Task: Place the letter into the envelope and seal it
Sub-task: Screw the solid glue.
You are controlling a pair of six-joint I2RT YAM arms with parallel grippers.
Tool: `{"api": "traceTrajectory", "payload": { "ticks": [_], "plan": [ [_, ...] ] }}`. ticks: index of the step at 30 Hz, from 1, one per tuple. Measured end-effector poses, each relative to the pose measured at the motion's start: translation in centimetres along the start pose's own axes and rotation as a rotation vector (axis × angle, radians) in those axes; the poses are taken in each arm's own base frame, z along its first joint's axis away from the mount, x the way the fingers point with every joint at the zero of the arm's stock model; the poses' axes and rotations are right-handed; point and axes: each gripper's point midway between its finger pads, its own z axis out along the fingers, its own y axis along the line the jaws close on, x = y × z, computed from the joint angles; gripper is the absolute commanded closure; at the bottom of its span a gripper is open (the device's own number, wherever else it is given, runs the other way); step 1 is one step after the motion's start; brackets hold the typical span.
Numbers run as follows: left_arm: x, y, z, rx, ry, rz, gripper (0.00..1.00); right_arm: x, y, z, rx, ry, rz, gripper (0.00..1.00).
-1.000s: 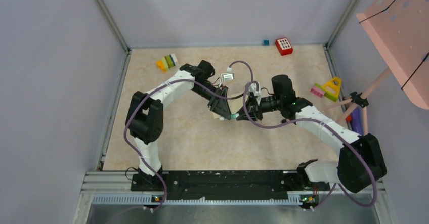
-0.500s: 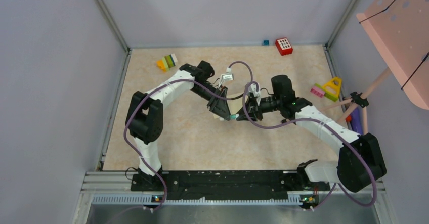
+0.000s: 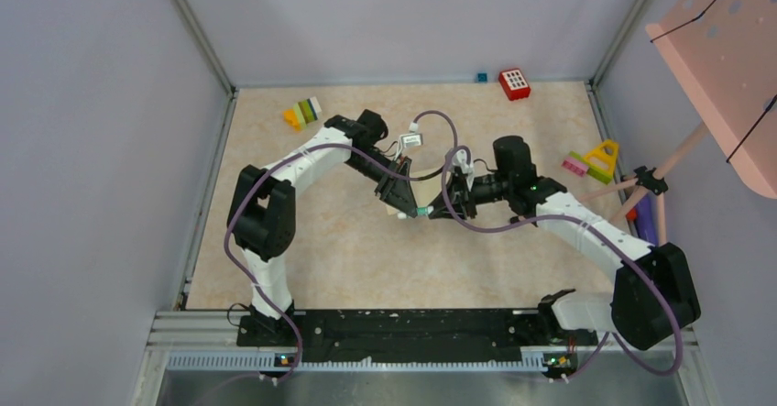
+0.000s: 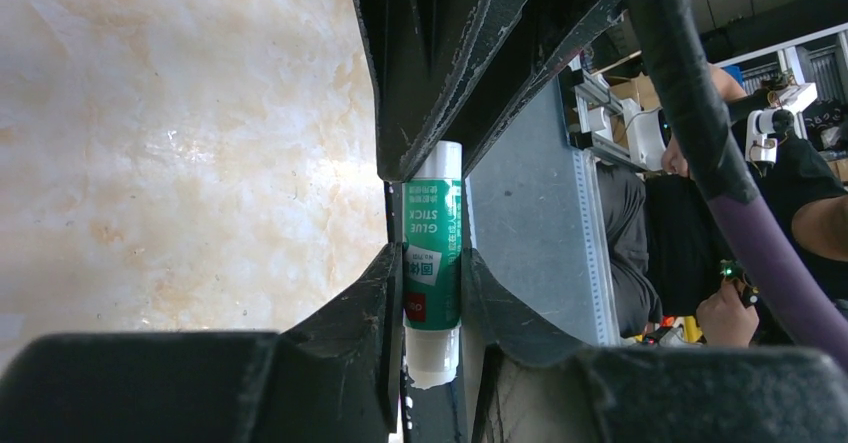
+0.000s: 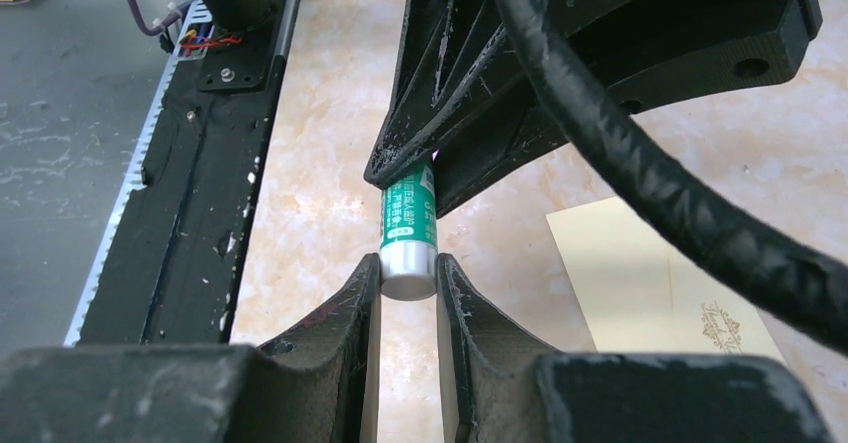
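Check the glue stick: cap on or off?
On, apparently: glue stick shows white plastic at both ends of its green label, no bare glue. Left claw and right claw pinch opposite ends.

I read "GLUE STICK" in white on the green glue stick (image 4: 432,263). The mark (image 5: 725,318) on the envelope (image 5: 640,273) is too small to read.

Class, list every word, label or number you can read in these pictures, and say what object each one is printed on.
"GLUE STICK": white letters on the green label of the glue stick, read in the left wrist view.
Smaller print and the red patch on that same label: too small to read.
Dark ornate mark on the envelope: too blurred to read.
Nothing else is legible.
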Motion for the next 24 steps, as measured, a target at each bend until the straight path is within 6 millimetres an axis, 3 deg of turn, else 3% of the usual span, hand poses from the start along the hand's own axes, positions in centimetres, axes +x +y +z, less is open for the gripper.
{"api": "traceTrajectory", "payload": {
  "ticks": [2,5,7,14,20,24],
  "plan": [
    [0.0,0.0,0.0,0.000,0.000,-0.001,0.98,0.0,0.0,0.0,0.001,-0.004,0.001,0.86],
    [-0.1,0.0,0.0,-0.002,-0.001,0.000,1.00,0.1,0.0,0.0,0.010,-0.011,0.004,0.57],
    [-0.1,-0.1,0.0,-0.003,-0.002,-0.001,1.00,0.0,-0.2,-0.1,0.025,-0.010,0.004,0.46],
    [-0.6,-1.1,-0.6,-0.023,-0.010,0.025,1.00,-1.6,-1.5,-2.5,0.120,-0.058,-0.079,0.48],
    [-0.9,-1.7,-0.8,-0.019,-0.020,0.040,1.00,-3.7,0.2,-3.5,0.120,-0.151,-0.262,0.51],
    [-0.9,-1.7,-0.8,-0.014,-0.022,0.039,1.00,-3.5,0.7,-3.1,0.083,-0.188,-0.315,0.52]
  ]
}}
